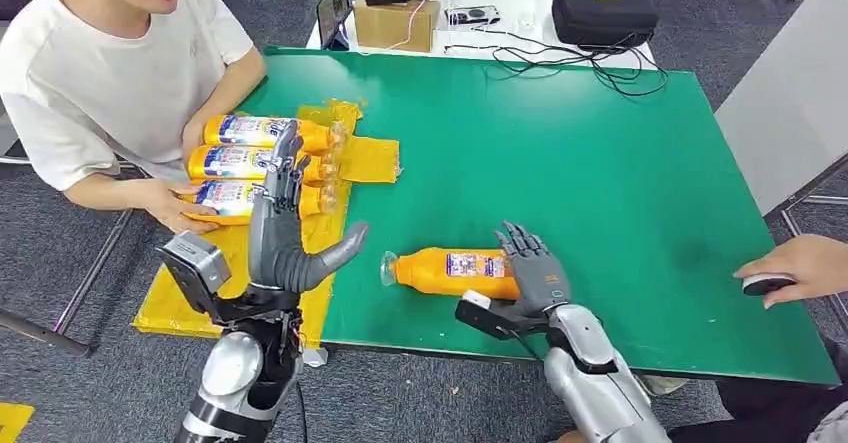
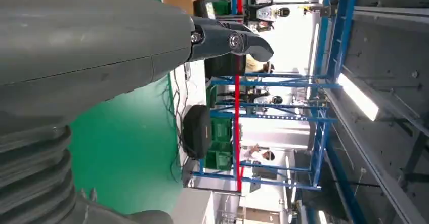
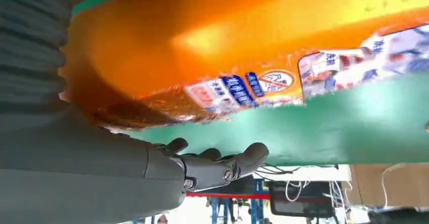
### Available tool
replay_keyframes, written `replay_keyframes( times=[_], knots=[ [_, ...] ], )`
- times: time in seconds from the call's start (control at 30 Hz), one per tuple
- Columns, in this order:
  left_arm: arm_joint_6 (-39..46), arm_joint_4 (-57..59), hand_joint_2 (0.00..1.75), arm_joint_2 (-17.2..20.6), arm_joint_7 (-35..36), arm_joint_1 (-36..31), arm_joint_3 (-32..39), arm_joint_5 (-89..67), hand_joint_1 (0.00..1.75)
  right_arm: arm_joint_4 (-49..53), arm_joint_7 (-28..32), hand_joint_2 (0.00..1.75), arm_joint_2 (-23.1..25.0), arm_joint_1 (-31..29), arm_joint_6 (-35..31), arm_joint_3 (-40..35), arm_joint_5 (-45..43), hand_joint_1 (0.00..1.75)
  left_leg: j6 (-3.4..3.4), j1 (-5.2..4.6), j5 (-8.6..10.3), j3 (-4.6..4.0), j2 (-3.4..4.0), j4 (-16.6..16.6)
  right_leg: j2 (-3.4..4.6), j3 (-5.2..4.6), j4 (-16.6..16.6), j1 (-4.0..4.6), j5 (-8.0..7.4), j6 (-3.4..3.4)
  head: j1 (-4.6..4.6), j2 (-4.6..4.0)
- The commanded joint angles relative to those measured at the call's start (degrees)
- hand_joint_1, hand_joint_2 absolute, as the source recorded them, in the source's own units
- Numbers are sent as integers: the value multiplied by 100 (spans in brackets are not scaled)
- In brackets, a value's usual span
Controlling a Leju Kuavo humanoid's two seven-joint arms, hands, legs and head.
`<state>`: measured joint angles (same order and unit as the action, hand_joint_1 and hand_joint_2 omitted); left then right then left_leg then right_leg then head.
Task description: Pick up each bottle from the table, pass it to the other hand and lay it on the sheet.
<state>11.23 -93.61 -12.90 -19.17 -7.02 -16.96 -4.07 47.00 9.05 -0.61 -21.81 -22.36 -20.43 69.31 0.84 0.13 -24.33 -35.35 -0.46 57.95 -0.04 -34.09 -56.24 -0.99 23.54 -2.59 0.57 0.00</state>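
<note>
Right hand (image 1: pixel 533 266), fingers spread, against base end of lying orange bottle (image 1: pixel 455 271) near tabletop (image 1: pixel 600 193) front edge: likely rigid, slick plastic; grasp mid-body.

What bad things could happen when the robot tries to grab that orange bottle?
The orange bottle lies on its side on the green table, so it might roll off when the right hand closes. On the yellow sheet, three bottles and a person's hand crowd the drop spot.
</note>
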Motion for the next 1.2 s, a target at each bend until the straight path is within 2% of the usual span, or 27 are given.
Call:
replay_keyframes(
  times=[0.03,0.2,0.53,0.77,0.8,0.83,0.9,1.03,1.07,1.2],
  knots=[
    [19,279,175,93,-7,-41,-93,43,0,-855,-170,175,24,-398,33,-410,112,0,-3,-1,-5,21,6,-7,3,18,6,0,4,7,0,0],
    [41,195,175,99,-7,100,-54,38,0,-1244,-462,175,18,-523,514,-482,190,0,-5,3,-7,29,11,-7,7,26,11,5,3,12,2,0],
    [40,180,175,104,-7,119,-53,35,0,-1270,-487,175,14,-523,505,-494,200,0,-3,3,-3,53,12,-7,-2,47,13,5,0,9,0,0],
    [25,45,175,93,68,284,18,-125,0,-1615,-854,175,-204,-725,1303,-795,298,2,-5,5,-4,71,12,-13,-3,67,20,7,-1,13,2,0],
    [20,38,175,94,74,297,20,-138,0,-1702,-858,175,-225,-762,1405,-843,289,131,-1,3,-2,71,12,-7,-4,65,14,4,-2,5,0,0],
    [6,51,175,92,92,301,13,-152,0,-1784,-821,175,-241,-793,1548,-887,237,161,-3,4,-2,77,8,-8,-10,71,17,6,-1,9,0,0],
    [-15,81,175,83,128,297,10,-149,0,-1876,-814,175,-252,-823,1697,-938,183,175,-3,6,0,91,16,-9,-2,82,21,8,-6,10,2,0],
    [-8,107,175,73,130,289,12,-151,0,-1938,-827,175,-258,-853,1802,-981,163,175,-1,5,5,101,2,-9,-13,75,24,7,-8,11,0,0],
    [-7,136,175,68,133,270,14,-154,0,-1998,-849,175,-252,-887,1890,-1015,150,175,0,6,-3,110,8,-6,-6,42,24,8,-3,15,2,0],
    [14,215,175,82,157,233,2,-173,0,-2140,-858,175,-283,-959,2156,-1113,-108,175,1,3,0,117,-4,-19,-13,50,33,6,5,21,-2,0]
  ],
)
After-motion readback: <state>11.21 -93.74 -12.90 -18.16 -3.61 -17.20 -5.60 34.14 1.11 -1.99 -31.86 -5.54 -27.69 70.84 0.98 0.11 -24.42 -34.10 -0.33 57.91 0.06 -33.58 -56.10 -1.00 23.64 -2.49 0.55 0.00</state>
